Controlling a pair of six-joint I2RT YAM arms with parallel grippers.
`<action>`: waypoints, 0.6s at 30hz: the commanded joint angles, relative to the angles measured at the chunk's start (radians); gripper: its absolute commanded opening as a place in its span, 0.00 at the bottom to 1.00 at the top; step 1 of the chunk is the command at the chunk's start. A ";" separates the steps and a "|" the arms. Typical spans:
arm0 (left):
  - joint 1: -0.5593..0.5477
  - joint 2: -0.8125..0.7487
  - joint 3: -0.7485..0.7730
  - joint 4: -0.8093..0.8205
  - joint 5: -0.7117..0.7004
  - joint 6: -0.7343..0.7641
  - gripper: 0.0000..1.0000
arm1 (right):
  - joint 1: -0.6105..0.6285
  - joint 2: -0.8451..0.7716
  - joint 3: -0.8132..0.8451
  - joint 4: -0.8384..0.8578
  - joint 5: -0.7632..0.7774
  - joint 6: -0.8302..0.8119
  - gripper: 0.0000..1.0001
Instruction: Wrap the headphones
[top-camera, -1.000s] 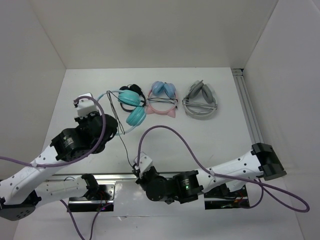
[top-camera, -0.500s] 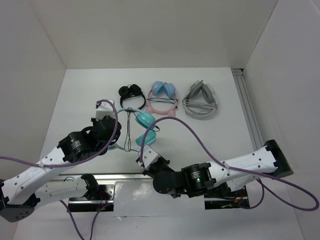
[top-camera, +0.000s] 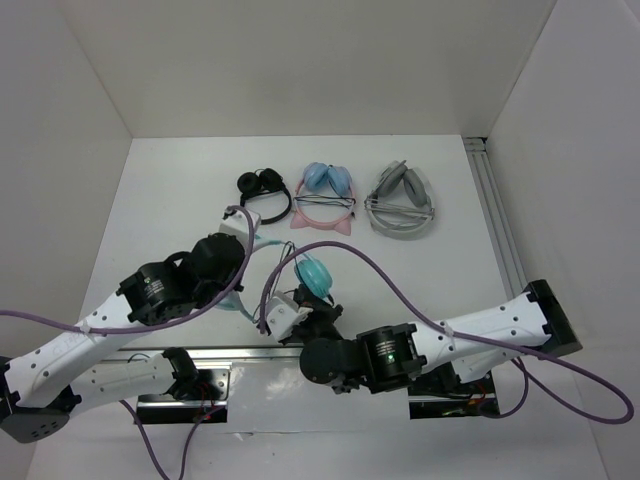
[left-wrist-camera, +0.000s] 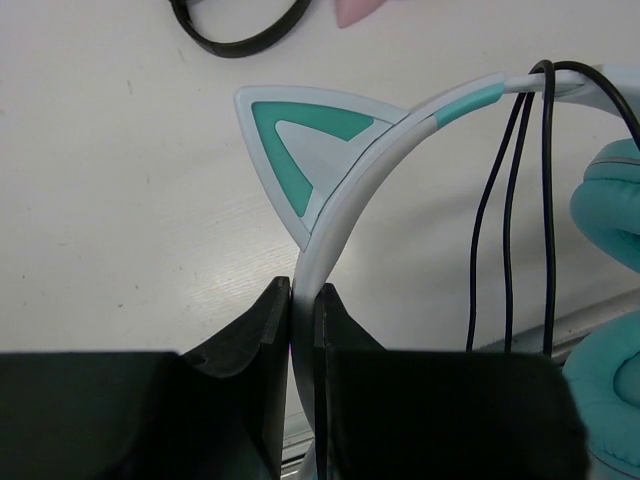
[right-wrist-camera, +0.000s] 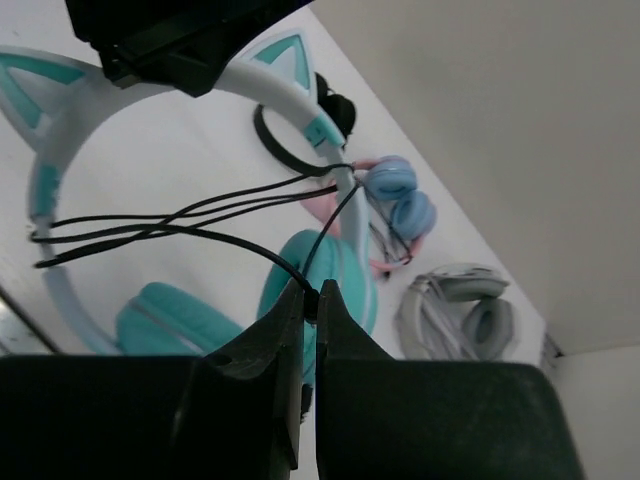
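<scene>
Pinching headphones (left-wrist-camera: 340, 200), left end effector (left-wrist-camera: 303, 295)

— How many headphones do you count?
— You have four pairs before you: one teal pair (top-camera: 315, 272), one black pair (top-camera: 263, 185), one pink pair (top-camera: 325, 195), one grey pair (top-camera: 403, 200).
— And pincers?
— You have two: one left pincer (left-wrist-camera: 303, 297) and one right pincer (right-wrist-camera: 310, 296).

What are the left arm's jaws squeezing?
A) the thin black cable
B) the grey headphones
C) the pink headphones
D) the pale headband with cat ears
D: in the left wrist view the left jaws are shut on the pale headband, just below its teal cat ear, while the black cable drapes over the band off to the side, apart from them.
</scene>
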 joint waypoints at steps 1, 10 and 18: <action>-0.005 -0.009 0.021 0.072 0.091 0.050 0.00 | -0.006 0.014 -0.007 0.107 0.108 -0.179 0.00; -0.015 -0.009 0.030 0.032 0.177 0.130 0.00 | -0.037 -0.022 -0.027 0.146 0.049 -0.266 0.00; -0.015 -0.056 0.039 0.021 0.286 0.208 0.00 | -0.037 -0.062 0.000 -0.040 -0.138 -0.213 0.00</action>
